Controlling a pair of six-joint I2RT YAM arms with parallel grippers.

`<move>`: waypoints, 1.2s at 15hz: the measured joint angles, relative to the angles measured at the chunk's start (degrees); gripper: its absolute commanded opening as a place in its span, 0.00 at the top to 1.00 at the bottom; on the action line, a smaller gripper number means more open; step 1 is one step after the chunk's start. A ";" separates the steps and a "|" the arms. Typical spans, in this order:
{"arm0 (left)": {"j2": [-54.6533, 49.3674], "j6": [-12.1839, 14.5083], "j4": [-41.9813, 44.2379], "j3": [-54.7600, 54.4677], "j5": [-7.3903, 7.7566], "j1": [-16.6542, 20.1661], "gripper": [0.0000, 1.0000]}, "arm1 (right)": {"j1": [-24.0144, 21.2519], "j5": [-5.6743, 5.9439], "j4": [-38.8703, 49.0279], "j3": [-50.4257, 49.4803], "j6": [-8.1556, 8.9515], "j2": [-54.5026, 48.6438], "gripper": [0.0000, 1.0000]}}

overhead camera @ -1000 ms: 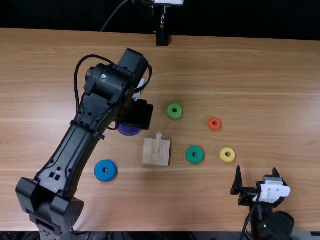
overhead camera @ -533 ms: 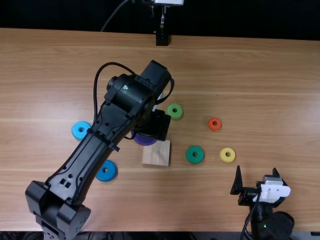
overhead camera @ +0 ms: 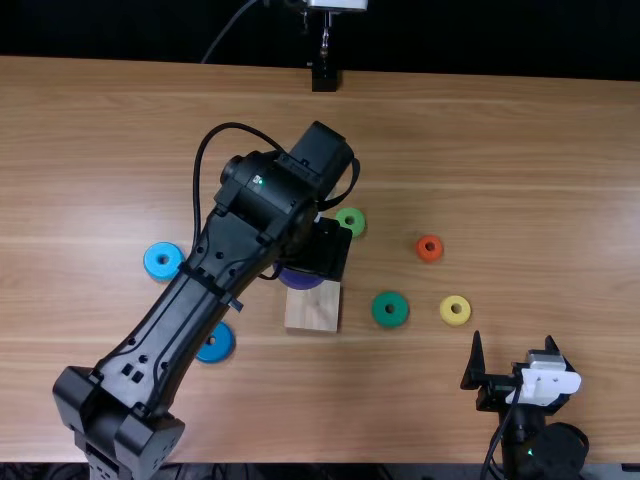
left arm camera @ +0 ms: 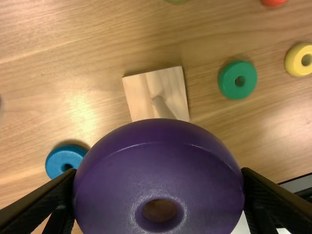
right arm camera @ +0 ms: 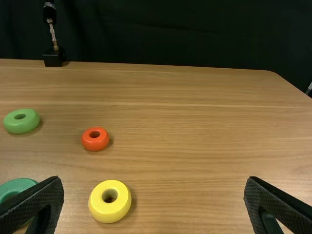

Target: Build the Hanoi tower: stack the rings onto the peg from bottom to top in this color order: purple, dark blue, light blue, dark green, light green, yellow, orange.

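In the top view my left gripper (overhead camera: 322, 250) is over the far part of the wooden base (overhead camera: 312, 312), with the purple ring (overhead camera: 301, 281) showing at its near side. The left wrist view has my left gripper (left arm camera: 158, 180) shut on the purple ring (left arm camera: 158, 146), held apart from the upright peg (left arm camera: 163, 107). My right gripper (overhead camera: 514, 345) stands open and holds nothing at the near right; the right wrist view shows the right gripper (right arm camera: 155, 181) with wide-apart fingers. Loose on the table lie rings: dark blue (overhead camera: 214, 346), light blue (overhead camera: 163, 261), dark green (overhead camera: 377, 310), light green (overhead camera: 357, 231), yellow (overhead camera: 455, 321), orange (overhead camera: 429, 256).
The left forearm slants over the table between the light blue and dark blue rings, partly covering the dark blue one. A black stand (overhead camera: 324, 78) is at the table's far edge. The dark green and yellow rings lie right of the base.
My left gripper has carried the purple ring right and slightly nearer, to the base. The light blue ring has come out from behind the arm. The right arm has kept still.
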 measured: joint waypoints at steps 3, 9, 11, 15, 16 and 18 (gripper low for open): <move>0.00 -0.90 0.15 0.00 -0.02 -1.44 1.00 | 0.02 0.00 0.02 0.00 -0.04 0.00 0.00; 0.04 -1.66 0.33 0.00 0.00 -1.86 1.00 | 0.02 0.00 0.02 0.00 -0.04 0.00 0.00; 0.26 -1.68 0.83 0.00 0.00 -1.86 1.00 | 0.00 0.00 0.00 0.00 -0.04 0.00 0.00; 1.77 -1.66 1.25 0.00 0.02 -1.86 1.00 | 0.00 0.00 0.00 0.00 -0.07 0.00 0.00; 2.12 -1.68 2.03 0.00 0.04 -1.88 1.00 | 0.00 0.00 0.04 0.00 -0.04 0.00 0.00; 2.27 -1.73 2.32 0.00 0.15 -1.88 1.00 | 0.02 0.02 0.02 0.00 -0.04 0.00 0.00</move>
